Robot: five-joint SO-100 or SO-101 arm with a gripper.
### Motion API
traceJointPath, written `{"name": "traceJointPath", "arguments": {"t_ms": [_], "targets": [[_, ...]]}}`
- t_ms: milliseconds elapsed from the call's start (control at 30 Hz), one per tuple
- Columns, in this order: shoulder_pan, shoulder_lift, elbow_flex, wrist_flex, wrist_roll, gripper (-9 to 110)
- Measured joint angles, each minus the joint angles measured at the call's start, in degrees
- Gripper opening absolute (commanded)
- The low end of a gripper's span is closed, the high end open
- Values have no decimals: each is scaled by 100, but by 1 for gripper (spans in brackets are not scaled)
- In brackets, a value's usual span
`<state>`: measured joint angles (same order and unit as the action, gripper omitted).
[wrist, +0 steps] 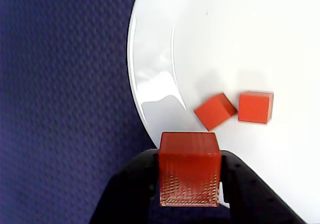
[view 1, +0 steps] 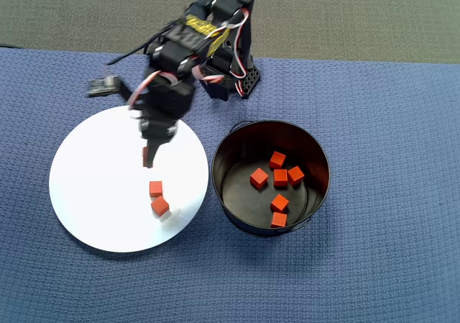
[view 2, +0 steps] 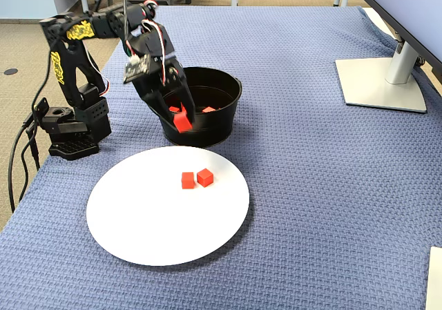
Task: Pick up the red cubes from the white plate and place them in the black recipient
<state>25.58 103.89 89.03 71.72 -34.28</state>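
Note:
My gripper (wrist: 190, 176) (view 1: 148, 156) (view 2: 181, 121) is shut on one red cube (wrist: 189, 170) (view 2: 182, 122), held above the white plate (view 1: 93, 186) (wrist: 225, 44) (view 2: 152, 234). Two more red cubes lie side by side on the plate (view 1: 156, 188) (view 1: 160, 206) (wrist: 215, 111) (wrist: 255, 107) (view 2: 188, 180) (view 2: 205, 177). The black recipient (view 1: 316, 150) (view 2: 228, 113) stands beside the plate, to its right in the overhead view. Several red cubes (view 1: 277, 160) (view 1: 259, 178) (view 1: 279, 203) lie on its bottom.
A blue woven cloth (view 1: 388, 100) (view 2: 311, 186) covers the table. The arm's base (view 2: 69, 134) stands at the left edge in the fixed view. A monitor stand (view 2: 383, 82) sits at the far right there.

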Motion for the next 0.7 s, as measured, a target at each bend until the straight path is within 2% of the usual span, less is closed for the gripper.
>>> {"name": "traceJointPath", "arguments": {"t_ms": [300, 700], "targets": [[-940, 1424, 2294, -545, -343, 0], [-1688, 2153, 1837, 0, 650, 0]]}}
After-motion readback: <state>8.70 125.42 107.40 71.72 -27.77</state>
